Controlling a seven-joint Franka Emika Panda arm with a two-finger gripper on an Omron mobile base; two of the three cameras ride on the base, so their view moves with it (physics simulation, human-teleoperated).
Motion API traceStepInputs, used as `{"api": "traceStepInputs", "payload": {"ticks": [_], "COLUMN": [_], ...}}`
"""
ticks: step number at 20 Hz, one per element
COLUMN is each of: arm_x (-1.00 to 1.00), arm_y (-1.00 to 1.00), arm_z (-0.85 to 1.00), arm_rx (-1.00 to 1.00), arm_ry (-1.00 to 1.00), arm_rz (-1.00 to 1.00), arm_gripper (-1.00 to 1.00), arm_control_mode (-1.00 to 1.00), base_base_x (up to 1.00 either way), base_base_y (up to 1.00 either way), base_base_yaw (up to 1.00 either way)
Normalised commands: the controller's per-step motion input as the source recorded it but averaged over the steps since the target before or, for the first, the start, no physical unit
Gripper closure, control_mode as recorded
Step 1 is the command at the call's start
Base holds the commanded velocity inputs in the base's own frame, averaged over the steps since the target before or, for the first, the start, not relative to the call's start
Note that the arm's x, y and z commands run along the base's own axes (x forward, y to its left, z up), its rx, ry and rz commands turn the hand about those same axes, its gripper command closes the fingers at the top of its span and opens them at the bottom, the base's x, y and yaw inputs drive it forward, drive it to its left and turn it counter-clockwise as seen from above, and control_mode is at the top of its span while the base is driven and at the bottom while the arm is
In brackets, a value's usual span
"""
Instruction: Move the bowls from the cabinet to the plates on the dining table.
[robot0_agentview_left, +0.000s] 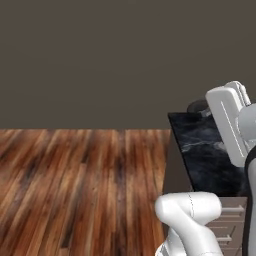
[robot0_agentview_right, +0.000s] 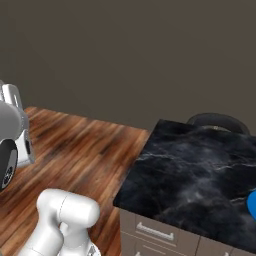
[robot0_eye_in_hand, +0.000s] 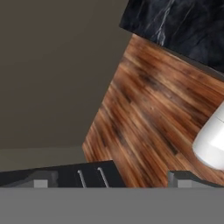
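Beside the near corner of the table (robot0_agentview_right: 200, 165), with wood floor (robot0_agentview_left: 75, 185) ahead and a plain dark wall (robot0_agentview_left: 100, 55) behind. Gripper (robot0_eye_in_hand: 109, 181) raised over the floor, jaws spread wide, nothing between the fingertips (robot0_eye_in_hand: 41, 180). On the table's far right edge in the right base view, a sliver of blue plate (robot0_agentview_right: 252, 206); marble around it otherwise bare as far as visible. Dark curved chair back (robot0_agentview_right: 217, 120) just beyond the far edge. Dark cabinet front at the lower left of the hand view; no bowls within these frames, so their location unknown. Judged step: transit with an empty hand, no bowl delivered onto the visible plate. Next move calls for turning the base toward the cabinet, then opening its door before any reach for a bowl.
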Motion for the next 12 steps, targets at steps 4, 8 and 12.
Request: {"api": "traceStepInputs", "payload": {"ticks": [4,8,12], "arm_x": [0.00,0.00,0.00], "arm_y": [0.00,0.00,0.00], "arm_z": [0.00,0.00,0.00], "arm_rx": [0.00,0.00,0.00], "arm_ry": [0.00,0.00,0.00], "arm_rz": [0.00,0.00,0.00], "arm_gripper": [-1.00,-1.00,-1.00], "arm_control_mode": [1.00,1.00,1.00], "base_base_x": [0.00,0.00,0.00], "base_base_y": [0.17,0.10,0.15], "base_base_yaw": [0.21,0.23,0.22]}}
